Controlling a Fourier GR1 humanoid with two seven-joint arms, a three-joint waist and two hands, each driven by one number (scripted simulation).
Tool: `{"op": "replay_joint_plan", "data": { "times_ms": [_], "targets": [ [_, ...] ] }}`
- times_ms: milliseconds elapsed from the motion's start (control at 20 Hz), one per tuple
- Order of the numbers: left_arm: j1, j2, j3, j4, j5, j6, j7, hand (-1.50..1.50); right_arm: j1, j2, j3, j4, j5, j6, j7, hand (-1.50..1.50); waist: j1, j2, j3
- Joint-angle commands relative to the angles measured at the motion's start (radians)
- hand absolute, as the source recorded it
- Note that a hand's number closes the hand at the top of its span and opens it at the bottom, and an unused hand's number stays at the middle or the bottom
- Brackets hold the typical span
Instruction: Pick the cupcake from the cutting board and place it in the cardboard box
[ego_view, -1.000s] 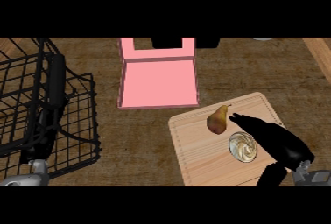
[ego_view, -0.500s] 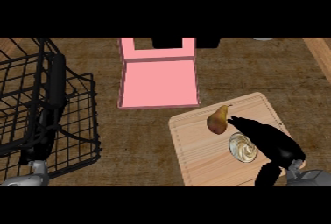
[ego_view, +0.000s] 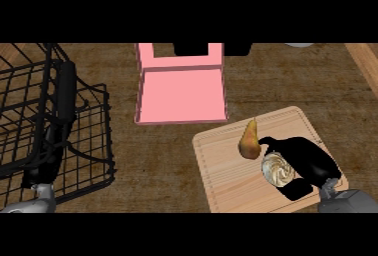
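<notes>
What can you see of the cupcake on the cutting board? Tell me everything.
The cupcake shows from above as a round swirl of cream-coloured frosting; its base is hidden. It sits upright on the right half of the wooden cutting board, close beside a pear. The black right hand curls round its right side.

Counter top (ego_view: 148, 165): dark brown, mottled wood-grain surface, fills nearly the whole view. Black wire basket (ego_view: 88, 150) stands on it at the left (cut off by the view's left edge). Paler wooden strip (ego_view: 365, 62) crosses the upper right corner at a slant. Lighting even; shadows faint and soft. No walls or windows visible.
</notes>
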Motion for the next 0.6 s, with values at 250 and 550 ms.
{"op": "replay_joint_plan", "data": {
  "times_ms": [250,550],
  "targets": [
    [0.062,-0.036,-0.036,0.000,-0.055,0.003,-0.054,0.00,-0.151,-0.084,-0.083,0.118,0.068,-0.118,-0.216,1.50,0.015,0.008,-0.004],
    [-0.049,-0.041,-0.062,0.027,-0.045,-0.053,-0.039,0.00,-0.488,-0.193,-0.091,0.309,0.098,-0.140,-0.458,1.50,0.134,0.052,-0.001]
  ]
}}
